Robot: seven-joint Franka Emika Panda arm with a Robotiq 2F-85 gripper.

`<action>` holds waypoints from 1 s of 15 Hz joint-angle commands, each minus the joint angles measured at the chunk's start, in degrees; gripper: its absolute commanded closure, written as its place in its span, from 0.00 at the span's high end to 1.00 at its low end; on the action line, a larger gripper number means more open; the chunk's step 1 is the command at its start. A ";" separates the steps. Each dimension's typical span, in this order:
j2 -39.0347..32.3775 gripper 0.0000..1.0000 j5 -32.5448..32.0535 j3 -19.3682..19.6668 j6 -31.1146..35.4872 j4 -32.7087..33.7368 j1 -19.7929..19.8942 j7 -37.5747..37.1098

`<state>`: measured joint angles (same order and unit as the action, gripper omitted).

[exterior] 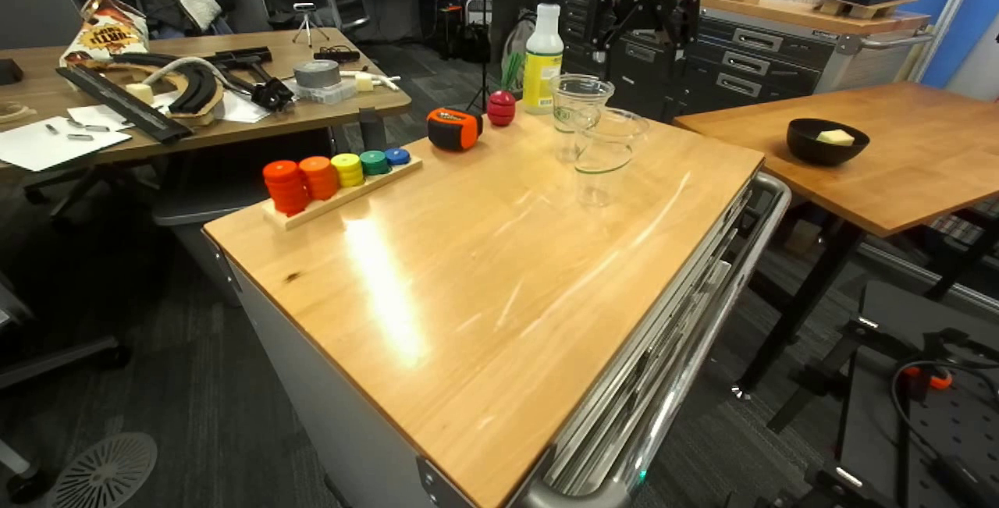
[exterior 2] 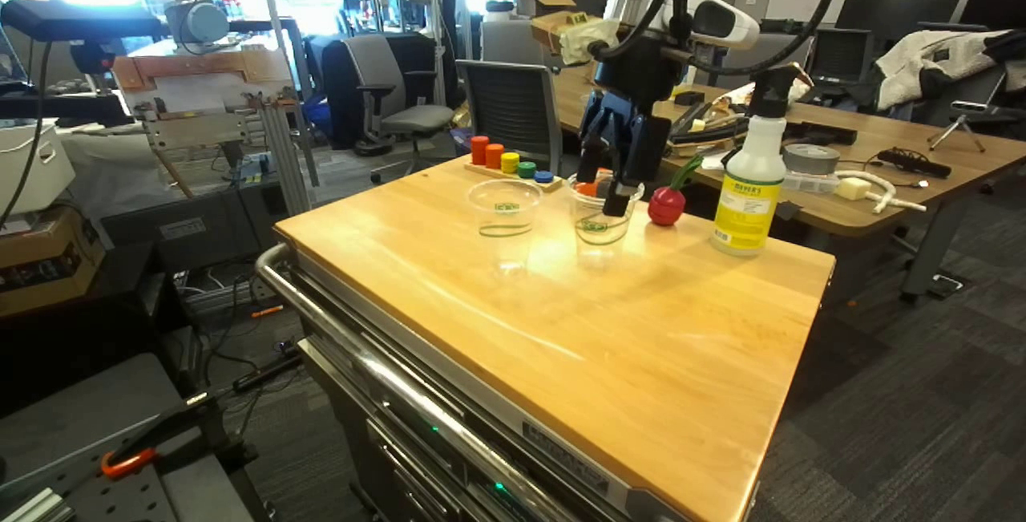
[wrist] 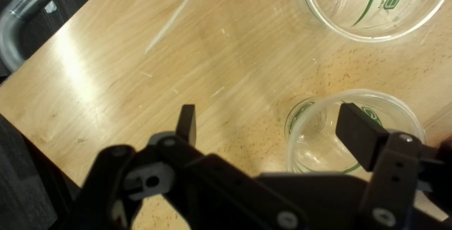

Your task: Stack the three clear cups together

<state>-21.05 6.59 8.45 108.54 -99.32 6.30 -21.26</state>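
Two clear cup positions show upright on the wooden cart top. A single clear cup (exterior: 605, 150) stands nearer the handle side; it also shows in an exterior view (exterior 2: 505, 221) and at the top right of the wrist view (wrist: 374, 14). Beside it, apart, stands another clear cup (exterior: 581, 94), also in an exterior view (exterior 2: 597, 229) and in the wrist view (wrist: 326, 152). Its rim looks doubled, so a third cup may be nested there; I cannot tell. My gripper (wrist: 273, 127) is open and empty, above the table, one finger over that cup's mouth; it shows in both exterior views (exterior: 638, 54) (exterior 2: 603, 187).
A yellow-labelled spray bottle (exterior: 544, 63) and a red toy vegetable (exterior: 501, 108) stand near the cups. An orange-black tape measure (exterior: 454, 129) and coloured rings on a wooden base (exterior: 318, 179) line the far edge. A metal handle (exterior: 695, 383) runs along the cart side.
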 commanded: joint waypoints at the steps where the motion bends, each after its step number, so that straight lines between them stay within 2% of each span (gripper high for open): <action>1: -2.24 1.00 2.15 -0.54 -0.02 3.05 0.41 0.35; 5: -4.83 1.00 2.87 -0.69 0.10 4.97 0.17 -0.48; 6: -5.52 0.92 2.87 -0.65 0.13 5.53 0.11 -0.91; 7: -6.23 0.74 2.93 -0.64 0.24 6.15 0.07 -1.34; 15: -9.43 0.11 5.41 -0.49 0.31 10.21 -0.32 -6.96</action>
<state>-29.33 10.71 7.85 108.59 -91.66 6.22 -25.42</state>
